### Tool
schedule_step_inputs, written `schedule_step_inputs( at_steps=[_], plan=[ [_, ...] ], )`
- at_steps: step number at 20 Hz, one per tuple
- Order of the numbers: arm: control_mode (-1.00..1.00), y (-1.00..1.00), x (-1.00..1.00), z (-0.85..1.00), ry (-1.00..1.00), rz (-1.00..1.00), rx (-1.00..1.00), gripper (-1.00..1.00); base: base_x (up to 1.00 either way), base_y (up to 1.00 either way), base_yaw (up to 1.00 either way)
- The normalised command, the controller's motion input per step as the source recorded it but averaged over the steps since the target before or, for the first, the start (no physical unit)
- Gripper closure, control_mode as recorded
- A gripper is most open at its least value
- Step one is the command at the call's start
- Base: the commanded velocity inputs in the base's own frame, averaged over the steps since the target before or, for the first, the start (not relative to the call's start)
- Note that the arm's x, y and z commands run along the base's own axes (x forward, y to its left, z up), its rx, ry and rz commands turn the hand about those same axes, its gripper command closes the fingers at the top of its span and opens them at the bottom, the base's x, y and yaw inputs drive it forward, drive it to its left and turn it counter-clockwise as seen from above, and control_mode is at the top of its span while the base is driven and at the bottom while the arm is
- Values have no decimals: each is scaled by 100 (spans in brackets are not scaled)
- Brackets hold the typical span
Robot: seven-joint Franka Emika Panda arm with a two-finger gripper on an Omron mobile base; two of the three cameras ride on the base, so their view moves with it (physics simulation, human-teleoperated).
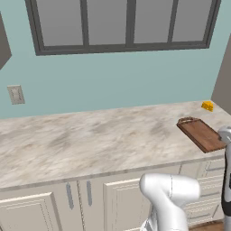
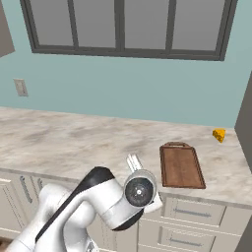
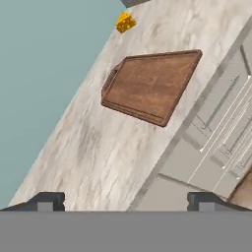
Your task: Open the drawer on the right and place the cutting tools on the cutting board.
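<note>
The cutting board point(image 1: 200, 134) point(image 2: 181, 166) point(image 3: 150, 86) lies bare on the marble counter at the right, with its handle loop toward the wall. Below the counter edge, the drawer point(image 2: 191, 210) point(image 3: 219, 106) on the right is shut; a grey bar handle crosses its front. The cutting tools are out of view. My gripper point(image 3: 125, 203) hovers above the counter left of the board, open, its fingertips point(image 3: 47, 202) wide apart with nothing between them. The arm's wrist point(image 2: 140, 191) hangs over the counter's front edge.
A small yellow wedge point(image 1: 207, 106) point(image 2: 219, 135) point(image 3: 125, 22) sits by the wall behind the board. More drawer fronts point(image 2: 182, 238) stack under the top one, and cabinet doors point(image 1: 122, 203) run to the left. A dark side wall point(image 1: 223, 81) bounds the counter on the right.
</note>
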Motion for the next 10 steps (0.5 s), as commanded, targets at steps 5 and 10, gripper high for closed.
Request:
schedule_step_inputs(
  at_steps=[5,10],
  plan=[
    [-100,-100,-24,-38,-11,-45,33,-100,0,0,0],
    [-100,-100,-34,-52,-12,-38,39,-100,0,0,0]
  ],
)
